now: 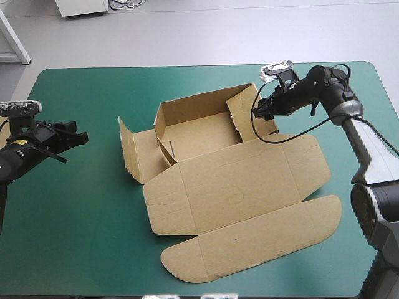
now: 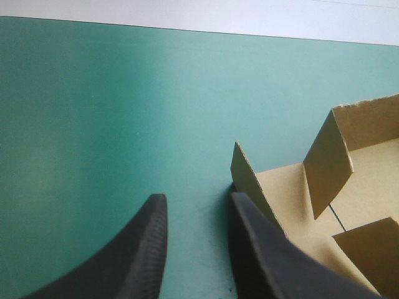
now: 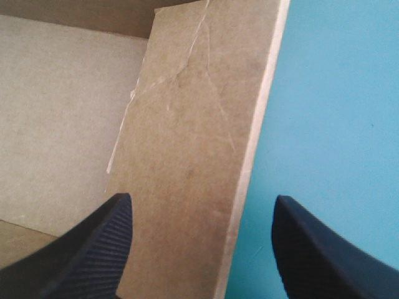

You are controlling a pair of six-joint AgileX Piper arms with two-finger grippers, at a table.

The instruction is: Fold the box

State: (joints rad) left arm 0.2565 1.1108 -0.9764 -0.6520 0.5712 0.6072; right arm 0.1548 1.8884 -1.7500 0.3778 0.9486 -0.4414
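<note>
Partly folded brown cardboard box at centre of teal-green counter. Tray walls raised on far side, lid panel flat toward near edge. Toward counter's far right, right jaws wide apart, straddling box's raised right wall. Near counter's left edge, left jaws slightly apart, near upright left flap.

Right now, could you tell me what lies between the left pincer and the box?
Nothing: the high view shows only bare teal-green cover between left pincer and box.
</note>
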